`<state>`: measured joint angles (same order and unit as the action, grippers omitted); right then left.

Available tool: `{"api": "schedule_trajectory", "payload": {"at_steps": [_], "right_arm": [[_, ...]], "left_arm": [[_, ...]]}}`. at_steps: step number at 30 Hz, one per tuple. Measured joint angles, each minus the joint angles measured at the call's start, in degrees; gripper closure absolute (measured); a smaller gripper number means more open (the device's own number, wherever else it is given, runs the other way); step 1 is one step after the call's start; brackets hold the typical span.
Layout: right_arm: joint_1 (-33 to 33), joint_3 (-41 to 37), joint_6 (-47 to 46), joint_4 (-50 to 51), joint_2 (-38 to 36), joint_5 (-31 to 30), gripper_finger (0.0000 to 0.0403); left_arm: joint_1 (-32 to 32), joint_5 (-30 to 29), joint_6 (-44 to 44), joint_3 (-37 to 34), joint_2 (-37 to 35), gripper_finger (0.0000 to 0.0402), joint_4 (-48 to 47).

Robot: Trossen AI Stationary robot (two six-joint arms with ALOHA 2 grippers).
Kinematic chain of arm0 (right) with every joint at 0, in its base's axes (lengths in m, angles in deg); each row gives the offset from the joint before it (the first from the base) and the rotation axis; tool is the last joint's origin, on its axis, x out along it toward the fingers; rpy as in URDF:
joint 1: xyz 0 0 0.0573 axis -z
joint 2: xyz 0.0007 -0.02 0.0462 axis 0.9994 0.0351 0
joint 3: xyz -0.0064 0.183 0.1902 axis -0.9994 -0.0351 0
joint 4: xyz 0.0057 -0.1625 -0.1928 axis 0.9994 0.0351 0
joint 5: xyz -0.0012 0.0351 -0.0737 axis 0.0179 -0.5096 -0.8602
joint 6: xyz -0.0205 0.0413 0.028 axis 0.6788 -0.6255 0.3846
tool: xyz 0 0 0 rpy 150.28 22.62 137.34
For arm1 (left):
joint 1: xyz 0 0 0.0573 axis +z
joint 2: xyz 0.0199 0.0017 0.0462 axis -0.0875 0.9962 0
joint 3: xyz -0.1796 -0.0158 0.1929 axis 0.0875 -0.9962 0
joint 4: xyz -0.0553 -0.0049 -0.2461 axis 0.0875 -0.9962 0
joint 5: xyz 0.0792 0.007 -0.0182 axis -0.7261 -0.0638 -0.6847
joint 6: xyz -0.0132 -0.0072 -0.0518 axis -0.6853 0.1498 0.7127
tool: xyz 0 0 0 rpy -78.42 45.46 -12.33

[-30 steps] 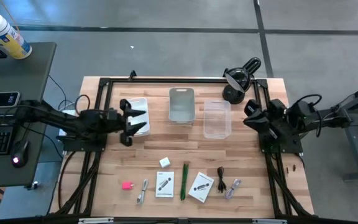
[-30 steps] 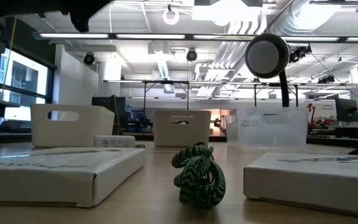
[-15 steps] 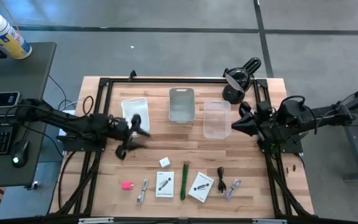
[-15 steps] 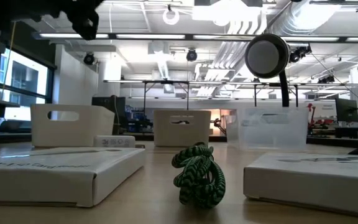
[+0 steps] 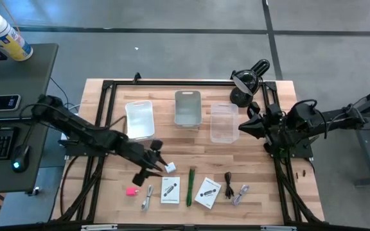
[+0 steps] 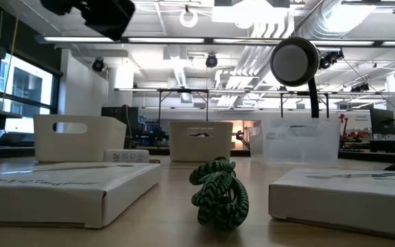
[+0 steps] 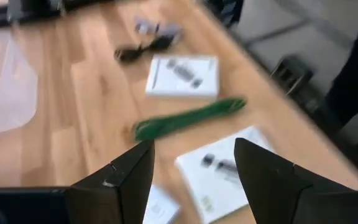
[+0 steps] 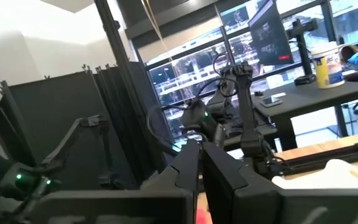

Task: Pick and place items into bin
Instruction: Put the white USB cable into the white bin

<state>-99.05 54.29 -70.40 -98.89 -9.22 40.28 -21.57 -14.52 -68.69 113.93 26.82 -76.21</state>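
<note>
Wooden surface (image 5: 191,147) fills the middle of the high view, with three bins along its upper part: a white bin (image 5: 140,120), a grey bin (image 5: 187,108) and a clear bin (image 5: 224,122). Lower centre, the left gripper (image 5: 157,165) reaches with fingers spread beside the white cube (image 5: 170,167); the pink block (image 5: 132,191), cards (image 5: 170,190), green cord (image 5: 191,187) and black cable (image 5: 229,185) lie along the bottom. At right, the right gripper (image 5: 244,126) waits with its fingers pressed together.

Low view: bins, boxes, the green cord and the lamp show; the left arm is a dark shape at upper left.

Left wrist view: open fingers (image 7: 126,180) are above the table, with the green cord (image 7: 188,118) and cards (image 7: 183,75) beyond. My worry: the items lie close together, so closing off-centre could nudge the cube away or catch a card edge.
</note>
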Motion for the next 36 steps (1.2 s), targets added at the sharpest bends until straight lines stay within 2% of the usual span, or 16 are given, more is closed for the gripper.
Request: {"api": "schedule_trajectory", "payload": {"at_steps": [5,9,13,20,25,31,36], "right_arm": [[-2.96,0.00,0.20,0.29,0.03,-2.43,0.0391],[-5.72,0.00,-1.29,0.39,0.55,-2.74,0.0385],[-9.31,0.00,-2.51,-0.42,2.05,-3.01,0.0357],[-14.41,0.00,1.12,-2.26,6.00,-6.86,0.0270],[-16.00,0.00,5.73,-1.99,6.43,-8.74,0.0223],[-17.33,0.00,7.93,1.34,6.27,-9.39,0.0211],[-18.02,0.00,7.89,3.78,6.27,-10.94,0.0217]], "left_arm": [[0.04,-4.28,0.21,5.87,8.01,0.0192,-12.33],[0.04,-4.28,3.07,8.73,13.48,0.0192,-13.87],[0.04,-5.11,7.04,11.82,17.53,0.0192,-13.95],[0.09,-10.08,15.00,16.11,18.90,0.0192,-18.04],[0.85,-9.55,22.89,16.49,19.70,0.0192,-19.48],[0.63,-7.19,27.50,16.47,22.97,0.0192,-20.41],[0.80,-9.57,28.76,16.45,23.75,0.0192,-20.72]]}}
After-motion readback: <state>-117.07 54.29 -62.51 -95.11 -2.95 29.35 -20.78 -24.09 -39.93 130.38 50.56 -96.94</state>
